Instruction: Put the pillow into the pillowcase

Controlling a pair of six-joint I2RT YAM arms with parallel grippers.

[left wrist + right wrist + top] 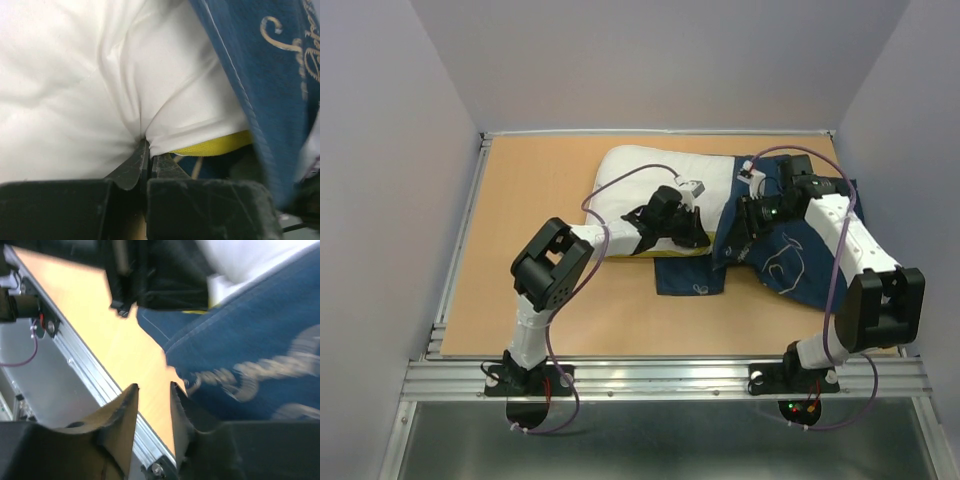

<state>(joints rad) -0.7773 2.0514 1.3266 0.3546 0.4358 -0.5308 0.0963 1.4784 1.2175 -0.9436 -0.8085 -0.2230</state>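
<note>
The white pillow (650, 180) lies at the back middle of the table, its right end inside the navy pillowcase (800, 260). My left gripper (690, 237) is shut on a fold of the pillow (75, 75) near its front edge, right beside the yellow band (215, 145). In the left wrist view the gripper (148, 150) pinches white cloth, and the pillowcase (270, 75) hangs to the right. My right gripper (740, 238) hovers over the pillowcase's left edge. Seen from the right wrist, this gripper (153, 387) is open with only bare table between its fingers. The pillowcase (260, 340) lies just right of it.
The wooden table (540, 200) is walled on three sides. A metal rail (660, 375) runs along its near edge, also visible as the rail (85, 365) below the right gripper. The left arm's black body (160, 280) sits close ahead of the right gripper.
</note>
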